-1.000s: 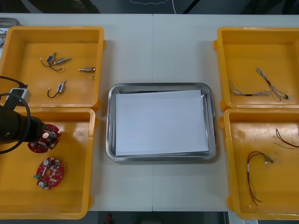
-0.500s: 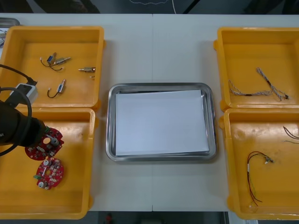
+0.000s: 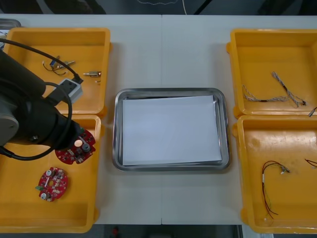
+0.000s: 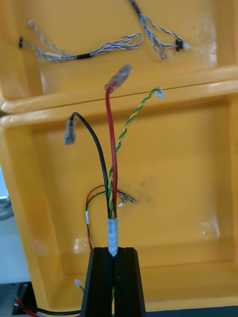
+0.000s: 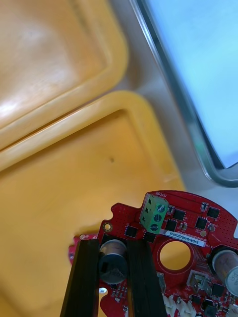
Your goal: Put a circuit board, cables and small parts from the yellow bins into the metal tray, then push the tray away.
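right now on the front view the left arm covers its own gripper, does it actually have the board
Observer: Yes. In the left wrist view the left gripper is shut on a black round part standing on the board.
Operator: and the right gripper, holding anything
Observer: The right wrist view has the right gripper shut on a cable of red, black and yellow-green wires, clamped at its white sleeve.
Operator: where is it hanging
Observer: Over the near right bin, where another cable lies below it.
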You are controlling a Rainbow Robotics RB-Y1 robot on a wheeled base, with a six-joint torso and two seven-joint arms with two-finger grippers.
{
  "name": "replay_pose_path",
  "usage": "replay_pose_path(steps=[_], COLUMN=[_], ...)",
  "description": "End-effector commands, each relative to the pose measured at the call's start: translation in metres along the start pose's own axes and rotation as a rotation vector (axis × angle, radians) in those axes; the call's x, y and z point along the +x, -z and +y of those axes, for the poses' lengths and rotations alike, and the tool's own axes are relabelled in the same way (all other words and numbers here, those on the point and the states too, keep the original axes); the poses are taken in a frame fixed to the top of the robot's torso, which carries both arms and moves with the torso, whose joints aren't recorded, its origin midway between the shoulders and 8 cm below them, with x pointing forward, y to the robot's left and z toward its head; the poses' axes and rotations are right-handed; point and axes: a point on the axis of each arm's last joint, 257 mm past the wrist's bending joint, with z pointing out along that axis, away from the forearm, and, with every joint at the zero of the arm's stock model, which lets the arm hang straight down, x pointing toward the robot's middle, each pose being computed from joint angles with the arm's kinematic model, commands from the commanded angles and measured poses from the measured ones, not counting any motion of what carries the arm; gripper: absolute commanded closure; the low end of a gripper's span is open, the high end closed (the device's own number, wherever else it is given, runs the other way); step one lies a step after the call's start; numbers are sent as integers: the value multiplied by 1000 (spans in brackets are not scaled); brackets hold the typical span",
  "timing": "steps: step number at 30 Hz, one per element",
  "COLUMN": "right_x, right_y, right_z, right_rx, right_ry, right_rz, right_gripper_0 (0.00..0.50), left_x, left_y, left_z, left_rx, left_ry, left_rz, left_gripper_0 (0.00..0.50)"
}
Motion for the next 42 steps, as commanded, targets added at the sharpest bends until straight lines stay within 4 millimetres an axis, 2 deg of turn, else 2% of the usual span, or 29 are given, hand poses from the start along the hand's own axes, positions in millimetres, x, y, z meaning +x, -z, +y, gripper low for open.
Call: replay_pose_path(steps=[1,11,19,33,42], right_x=[14,28,26,28,28], right_y=[8,16,17,8,5], right_z=[9,27,30,49,60], right_rx=[8,-46,-39,-24,-36], right_ry=[153,380,505,626,674], right_rz=[43,94,85,90,95], right_gripper_0=[500,500,500,500,500], left_x=[-41,-88,-105,-96,-91], left_y=[7,-9,-38,-96,-102], left_z=[-43,-94,-111,-125,-132], left_rx=[58,76,64,70,62], left_ry=[70,153,183,228,230], left_rz=[-79,-121,-137,-83,-83], left_gripper_0=[500,499,500,497,498])
